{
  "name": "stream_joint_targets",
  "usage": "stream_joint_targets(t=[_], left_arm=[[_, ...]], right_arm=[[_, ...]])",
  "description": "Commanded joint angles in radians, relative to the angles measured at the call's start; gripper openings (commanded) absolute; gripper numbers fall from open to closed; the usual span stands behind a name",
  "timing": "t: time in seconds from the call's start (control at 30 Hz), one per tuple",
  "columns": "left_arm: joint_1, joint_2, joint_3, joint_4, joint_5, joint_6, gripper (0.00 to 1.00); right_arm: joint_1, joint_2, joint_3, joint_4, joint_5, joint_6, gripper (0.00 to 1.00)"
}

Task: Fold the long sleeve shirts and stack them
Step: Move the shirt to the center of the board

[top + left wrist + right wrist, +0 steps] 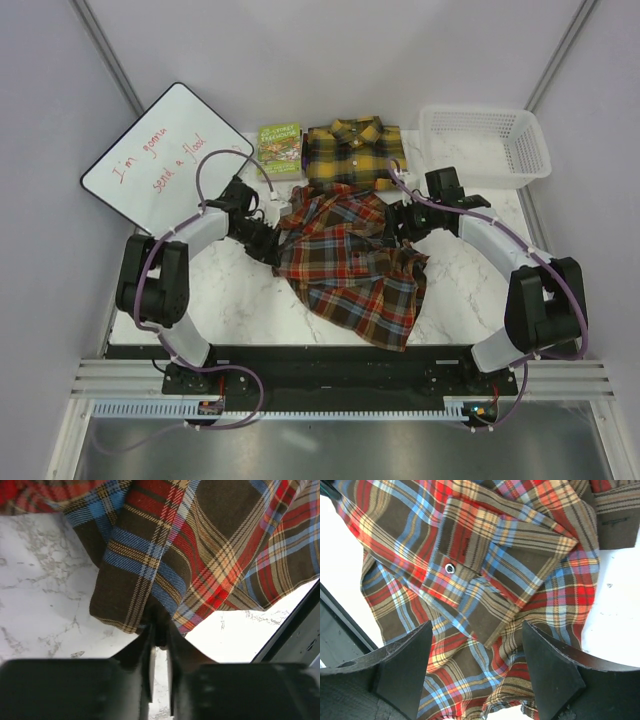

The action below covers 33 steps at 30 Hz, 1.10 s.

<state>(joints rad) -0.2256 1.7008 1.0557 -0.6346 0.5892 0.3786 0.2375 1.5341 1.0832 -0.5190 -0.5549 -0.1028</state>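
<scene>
**A:** Where do we stand with the red-brown shirt [350,265]?

**B:** It lies rumpled in the middle of the bench [230,300], not yet folded. The yellow and black shirt [352,150] sits folded at the far edge, just beside a small green book [280,150]. Our left end effector [159,630] is clamped on a fold at the shirt's left edge. Our right end effector [477,630] hangs over the right side, jaws wide apart, gripping nothing.

**A:** How do we do this step well?

**B:** We judge that we're taking hold to spread the shirt flat. We should close the right side on a single edge of cloth, not a bunched layer. Then we draw both ends apart evenly and low, so the fabric slides instead of twisting.

**A:** What do the wrist views add?

**B:** The top view gives us the layout, but the left gripper partly hides its grip. The left wrist view shows the pinch on the cloth. The right wrist view shows a pocket [470,550] and its snap button [450,568] below the open jaws.
</scene>
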Motion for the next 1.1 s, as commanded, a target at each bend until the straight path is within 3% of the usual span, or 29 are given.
stream_joint_targets(t=[0.0, 0.17, 0.27, 0.4, 0.57, 0.63, 0.77, 0.93, 1.07], left_arm=[[0.046, -0.071, 0.122, -0.017, 0.03, -0.043, 0.06], [0.043, -0.26, 0.217, -0.034, 0.158, -0.043, 0.02], [0.028, -0.293, 0.336, -0.076, 0.194, -0.059, 0.02], [-0.027, -0.288, 0.506, -0.143, 0.282, -0.066, 0.02], [-0.312, -0.303, 0.627, -0.299, 0.265, 0.089, 0.02], [-0.381, -0.319, 0.626, -0.339, 0.288, 0.126, 0.02], [-0.527, -0.358, 0.545, -0.575, 0.275, 0.297, 0.02], [-0.43, -0.533, 0.316, -0.639, 0.227, 0.351, 0.02], [-0.197, -0.622, 0.238, -0.723, 0.187, 0.466, 0.02]], right_arm=[[-0.012, -0.041, 0.056, 0.027, 0.01, 0.023, 0.8], [-0.111, -0.049, 0.154, 0.024, -0.083, 0.101, 0.82], [-0.222, -0.032, 0.242, -0.005, -0.173, 0.153, 0.82], [-0.313, -0.025, 0.336, -0.093, -0.186, 0.111, 0.82], [-0.351, -0.048, 0.34, -0.124, -0.169, 0.029, 0.82], [-0.351, -0.048, 0.343, -0.124, -0.157, 0.0, 0.83], [-0.343, -0.008, 0.363, -0.134, -0.169, -0.034, 0.82], [-0.201, 0.046, 0.33, -0.116, -0.054, -0.098, 0.78], [-0.074, 0.119, 0.291, -0.046, 0.07, -0.112, 0.76]])
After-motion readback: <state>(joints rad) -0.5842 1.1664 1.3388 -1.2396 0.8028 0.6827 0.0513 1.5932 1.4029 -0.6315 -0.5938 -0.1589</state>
